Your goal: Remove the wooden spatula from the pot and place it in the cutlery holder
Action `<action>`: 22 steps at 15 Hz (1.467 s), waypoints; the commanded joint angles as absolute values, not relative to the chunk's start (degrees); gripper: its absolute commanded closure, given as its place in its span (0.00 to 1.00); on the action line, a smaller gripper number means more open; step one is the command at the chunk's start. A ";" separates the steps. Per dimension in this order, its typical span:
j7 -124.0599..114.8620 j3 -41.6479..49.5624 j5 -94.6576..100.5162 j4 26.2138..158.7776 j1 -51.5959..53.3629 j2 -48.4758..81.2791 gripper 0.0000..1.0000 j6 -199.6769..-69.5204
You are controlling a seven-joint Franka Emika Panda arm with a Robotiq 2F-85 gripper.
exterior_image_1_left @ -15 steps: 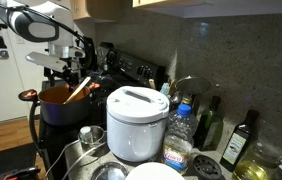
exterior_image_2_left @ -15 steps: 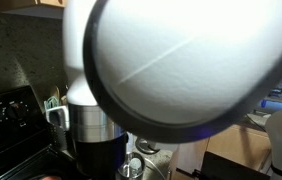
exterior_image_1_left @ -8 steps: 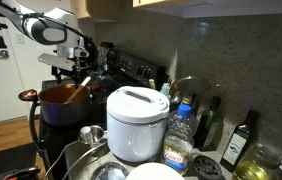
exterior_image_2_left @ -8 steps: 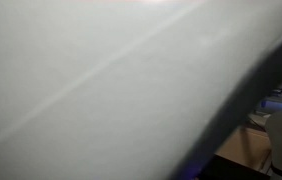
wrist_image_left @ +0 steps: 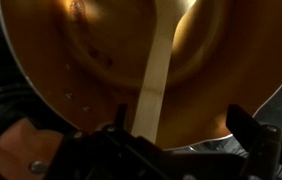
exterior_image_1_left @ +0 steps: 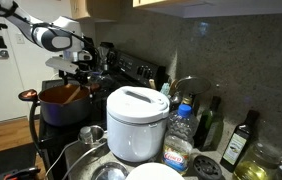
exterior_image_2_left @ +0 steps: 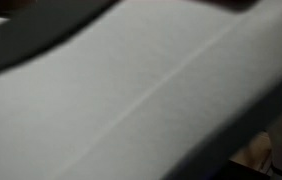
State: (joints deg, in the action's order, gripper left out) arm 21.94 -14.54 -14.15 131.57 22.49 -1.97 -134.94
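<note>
- Gripper (wrist_image_left: 179, 128), wrist view, bottom edge: two dark fingers stand apart. The picture-left one is just beside the utensil handle and the picture-right one is well clear of it. They do not grip it.
- Wooden spatula (wrist_image_left: 153, 85): a pale, straight handle rising from between the fingers to the top edge, slightly tilted to the right. It lies over the pot's interior.
- Pot (wrist_image_left: 76, 40): its orange-brown inside fills the upper frame, with the thin pale rim curving along the left and lower right.
- Rice cooker (exterior_image_1_left: 136, 122), exterior view, centre foreground: white and domed, just beside the pot's right edge.
- Bottles (exterior_image_1_left: 241, 140): clustered lower right against the wall.
- Pot (exterior_image_1_left: 66, 108): dark body, middle left, with open room above its rim.
- Gripper (exterior_image_1_left: 79, 66): hangs over the pot, upper left. The spatula is discernible here.
- In the remaining exterior view a pale blurred surface fills the frame.
</note>
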 commanded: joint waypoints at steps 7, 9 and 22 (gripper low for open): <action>13.28 -16.28 -8.07 131.65 20.82 -2.01 0.00 -135.37; 13.90 -16.46 -8.51 131.50 20.93 -1.72 0.00 -135.29; 12.91 -17.18 -7.90 132.39 20.92 -2.54 0.95 -135.10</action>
State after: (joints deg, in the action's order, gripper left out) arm 15.17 -16.11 -9.16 131.56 21.90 -1.61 -134.93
